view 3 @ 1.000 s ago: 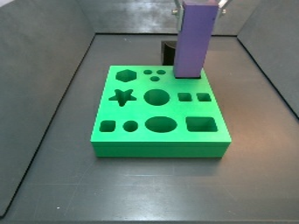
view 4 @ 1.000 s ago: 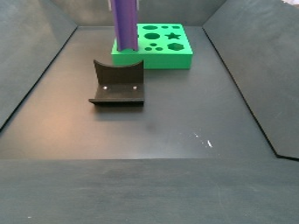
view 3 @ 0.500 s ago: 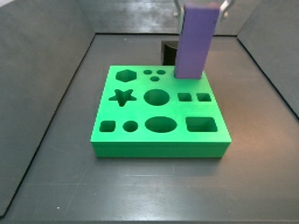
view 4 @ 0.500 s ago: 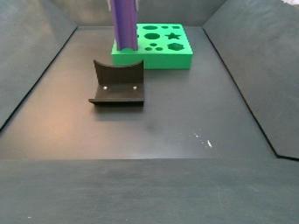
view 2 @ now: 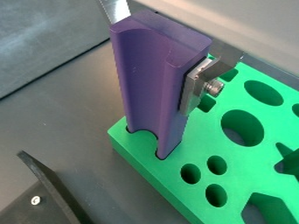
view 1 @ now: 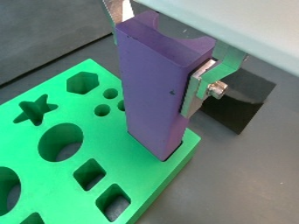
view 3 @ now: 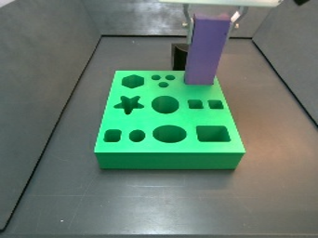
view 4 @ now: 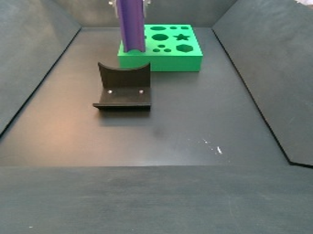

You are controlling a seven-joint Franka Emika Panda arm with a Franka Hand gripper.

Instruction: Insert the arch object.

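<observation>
Since the earlier frames the purple arch column [view 3: 205, 51] has been lowered a little, its top edge now lying further down in a side view while its foot stays over the same corner of the green shape board [view 3: 168, 158]. The column is held upright by the gripper [view 3: 214, 7], which hangs above the board's far right corner. In both wrist views the silver fingers [view 1: 198, 83] are seen clamped on the column's opposite faces – one plate pressed flat against its side [view 2: 201, 83]. The task piece is this purple column [view 2: 146, 83]: a rounded groove runs down the length of one face to its lower end, which meets the board's top face right at the corner. Whether it has entered a hole cannot be told. The star, hexagon, round and square holes of the board [view 1: 17, 144] are left open. The dark fixture [view 4: 123, 87] stands on the floor just beside the board [view 4: 178, 62] – behind it in a side view [view 3: 180, 53].
</observation>
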